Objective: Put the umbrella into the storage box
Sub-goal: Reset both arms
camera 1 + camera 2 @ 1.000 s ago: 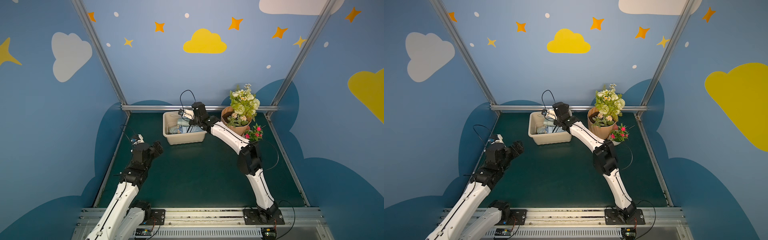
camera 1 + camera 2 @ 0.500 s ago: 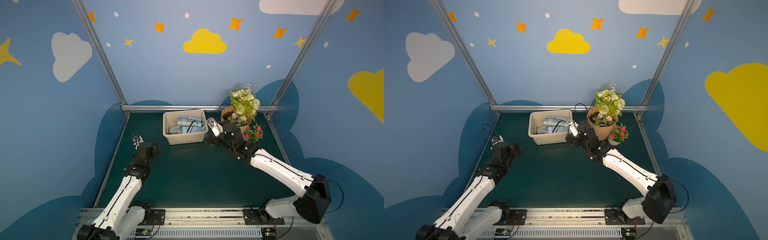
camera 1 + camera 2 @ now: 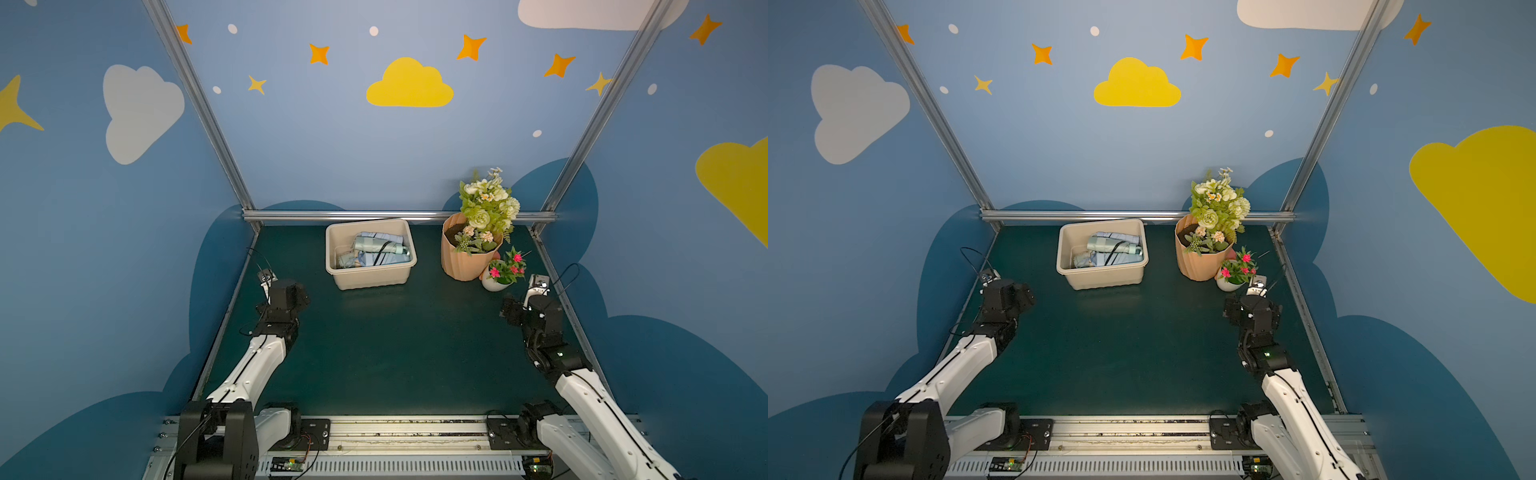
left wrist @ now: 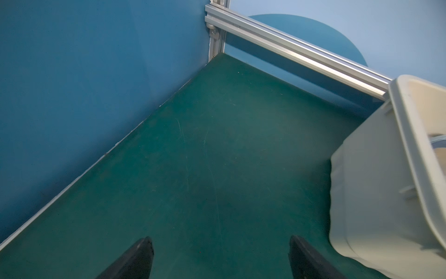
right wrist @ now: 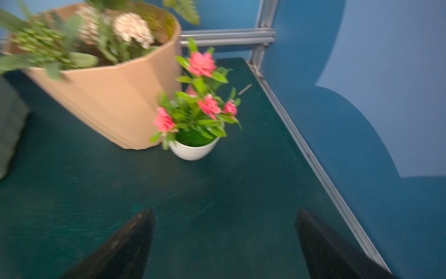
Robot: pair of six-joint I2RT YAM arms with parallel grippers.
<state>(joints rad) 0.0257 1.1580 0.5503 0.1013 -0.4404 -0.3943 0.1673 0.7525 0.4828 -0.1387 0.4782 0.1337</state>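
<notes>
Two arms sit low at the near corners of the green table [image 3: 395, 353], and little of the job looks left to you. The umbrella [image 3: 376, 249] lies folded inside the storage box [image 3: 370, 280] at the back, bundled with other folded fabric within its walls.

Your risks, I judge, come from stray arm motion.
- **Box:** It is the biggest thing you could disturb. In the left wrist view its wall stands just off to one side of the left gripper [image 4: 220, 239], so a sideways swing there could shove it or spill the contents.
- **Peach flower pot [image 3: 467, 262]:** It is tall and probably top-heavy with its bouquet. A high sweep of the right arm could topple it.
- **White pot [image 5: 195, 151]:** This pot of pink flowers is the smallest and nearest, almost straight ahead of the right gripper [image 5: 225, 212]. A forward nudge would knock it over.

Both grippers have their jaws spread wide, holding nothing and touching nothing. Only bare table shows between the fingers.
</notes>
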